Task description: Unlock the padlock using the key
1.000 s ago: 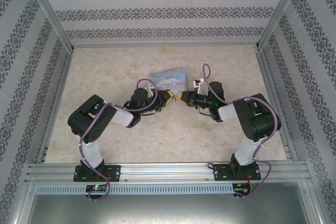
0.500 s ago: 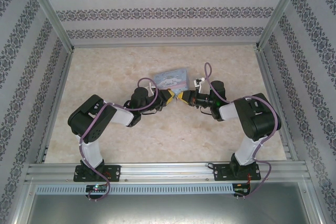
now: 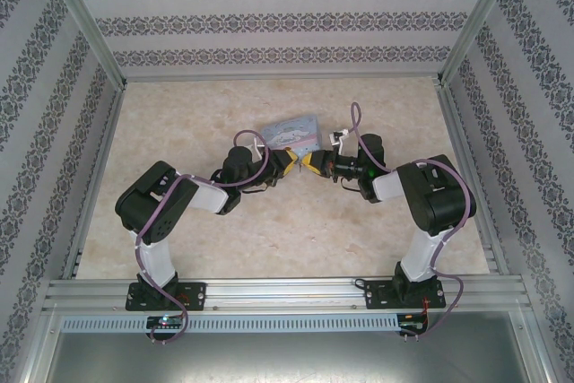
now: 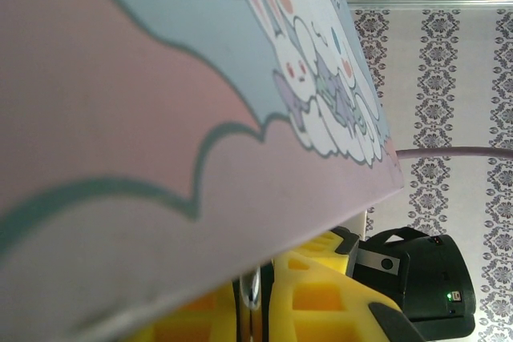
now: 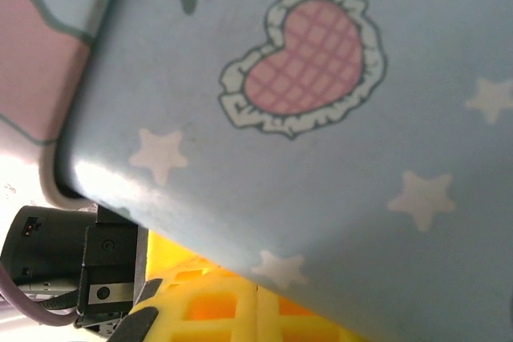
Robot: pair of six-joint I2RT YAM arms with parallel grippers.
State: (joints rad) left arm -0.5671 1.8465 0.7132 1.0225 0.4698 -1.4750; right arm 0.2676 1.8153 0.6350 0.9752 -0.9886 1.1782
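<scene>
The pale-blue rectangular metal tin [image 3: 291, 134] has smooth, glossy printed sides. In the left wrist view its lid carries pink cloud shapes edged in teal and a white cartoon dog. In the right wrist view a rounded corner and a side wall show white stars and a frilled pink checked heart. It sits at the middle of the beige marbled desk [image 3: 206, 114], inside walls of grey damask-striped wallpaper [image 3: 287, 24] and a ribbed aluminium frame [image 3: 287, 291]. The 2 black arms bend inward and meet nose to nose just in front of the tin. The left claw [image 3: 289, 164] and right claw [image 3: 310, 164] both carry soft yellow pads [image 4: 321, 302] moulded in a waffle grid. The left claw is pressed together, pinching a thin shiny metal sliver [image 4: 251, 298] that stands upright between its pads. I cannot tell whether that sliver belongs to the padlock or the key. The right claw is pressed fully together, its pads meeting along a fine seam in its own wrist view, and anything caught there is too thin to make out. The tiny padlock and key are hidden where the 2 claw tips meet, just below the tin's near edge. Compared with 1 second ago, the tin's lid looks practically unchanged, its dog still readable from above, and both claw tips sit slightly nearer the tin. Neither claw has changed its opening.
</scene>
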